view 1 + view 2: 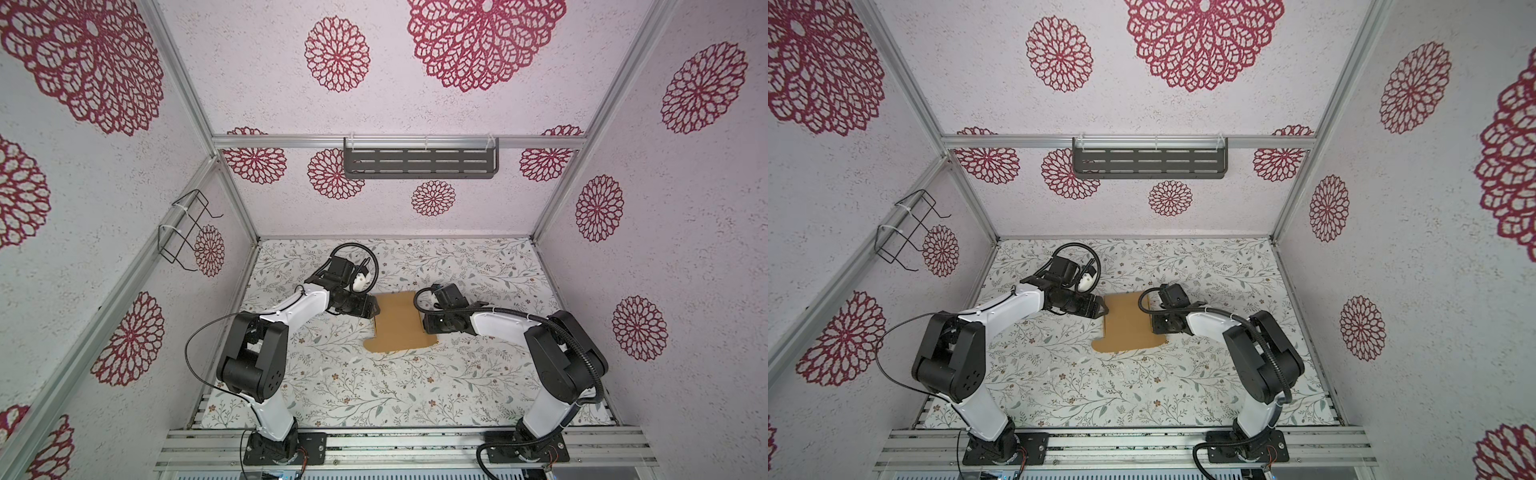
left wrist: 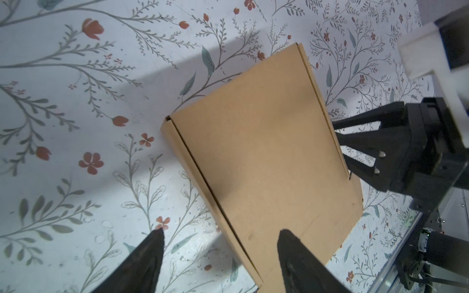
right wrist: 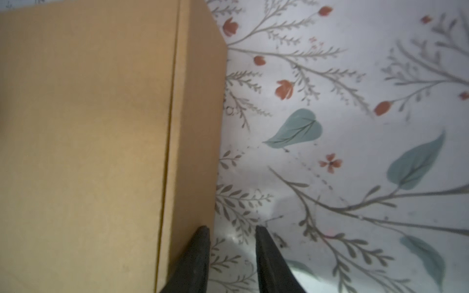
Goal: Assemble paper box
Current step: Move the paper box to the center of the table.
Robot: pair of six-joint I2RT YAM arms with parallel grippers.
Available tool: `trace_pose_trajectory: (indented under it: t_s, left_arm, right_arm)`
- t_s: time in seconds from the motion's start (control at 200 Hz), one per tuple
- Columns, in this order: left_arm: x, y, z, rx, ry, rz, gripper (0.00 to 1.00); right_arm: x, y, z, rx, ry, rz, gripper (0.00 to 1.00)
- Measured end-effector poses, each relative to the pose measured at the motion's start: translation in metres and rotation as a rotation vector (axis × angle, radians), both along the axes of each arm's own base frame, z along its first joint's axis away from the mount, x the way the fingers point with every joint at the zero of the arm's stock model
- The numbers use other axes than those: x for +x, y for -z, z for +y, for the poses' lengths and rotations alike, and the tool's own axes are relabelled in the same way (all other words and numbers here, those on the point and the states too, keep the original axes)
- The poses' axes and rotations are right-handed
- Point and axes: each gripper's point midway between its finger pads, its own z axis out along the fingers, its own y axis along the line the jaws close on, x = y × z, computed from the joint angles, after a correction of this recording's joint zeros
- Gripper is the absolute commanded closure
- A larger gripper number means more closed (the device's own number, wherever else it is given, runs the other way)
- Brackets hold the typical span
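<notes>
Box (image 1: 399, 324) sits mid-bench (image 1: 332, 382), nearer the far edge (one flap flat toward the near edge). Left tool (image 2: 221, 232) is spread wide, straddling the box's left edge. Right tool (image 3: 232, 228) is slightly parted w/ nothing between, seemingly touching the right wall.

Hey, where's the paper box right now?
In both top views the paper box lies near the middle of the floral table, between the left tool and the right tool flanking its sides.

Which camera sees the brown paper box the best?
The left wrist view: the paper box is close, with both long edges showing. Both top views show it small and partly covered. The right wrist view shows only one side.
</notes>
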Motion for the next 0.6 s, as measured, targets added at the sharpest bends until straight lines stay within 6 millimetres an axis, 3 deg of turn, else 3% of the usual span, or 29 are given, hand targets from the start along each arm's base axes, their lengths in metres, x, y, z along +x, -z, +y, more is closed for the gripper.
trace_pose_trajectory:
  t_s: [0.18,0.325,0.6]
  left_arm:
    - [0.006,0.001,0.011,0.013,-0.017,-0.009,0.26]
    - [0.009,0.003,0.02,0.037,-0.026,-0.017,0.33]
    - [0.012,0.003,0.029,0.033,-0.052,-0.011,0.43]
  right_arm:
    - [-0.014,-0.001,0.02,0.01,-0.043,0.005,0.66]
    - [-0.019,-0.005,0.032,0.038,-0.058,-0.001,0.66]
    - [-0.031,-0.008,0.041,0.085,-0.087,-0.009,0.67]
